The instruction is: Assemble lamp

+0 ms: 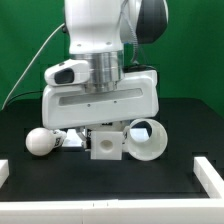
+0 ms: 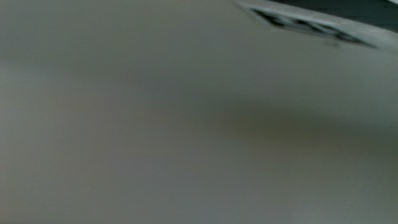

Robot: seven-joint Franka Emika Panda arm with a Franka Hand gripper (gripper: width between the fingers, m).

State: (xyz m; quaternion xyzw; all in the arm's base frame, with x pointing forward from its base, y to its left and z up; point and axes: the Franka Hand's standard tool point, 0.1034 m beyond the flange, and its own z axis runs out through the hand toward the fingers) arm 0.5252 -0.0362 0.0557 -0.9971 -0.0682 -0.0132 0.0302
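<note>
Behind the black worktop (image 1: 185, 140) hangs a green backdrop (image 1: 25, 40). Near the worktop's middle lie the lamp's bulb (image 1: 40, 143) and tipped shade (image 1: 150, 141). The gripper (image 1: 105, 131) holds the base; its jaw width I cannot tell.

Obstacles: bulb (image 1: 40, 142) and shade (image 1: 148, 140), mid-table, on either side of the held base; arm (image 1: 100, 45) above them. Free room: bare table (image 1: 110, 182) strip nearer the camera.

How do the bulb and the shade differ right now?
The bulb is a closed ball; the shade is hollow, lying on its side, mouth toward the camera. The bulb lies toward the exterior view's left, the shade right. The shade looks bigger. Both are matte white.
</note>
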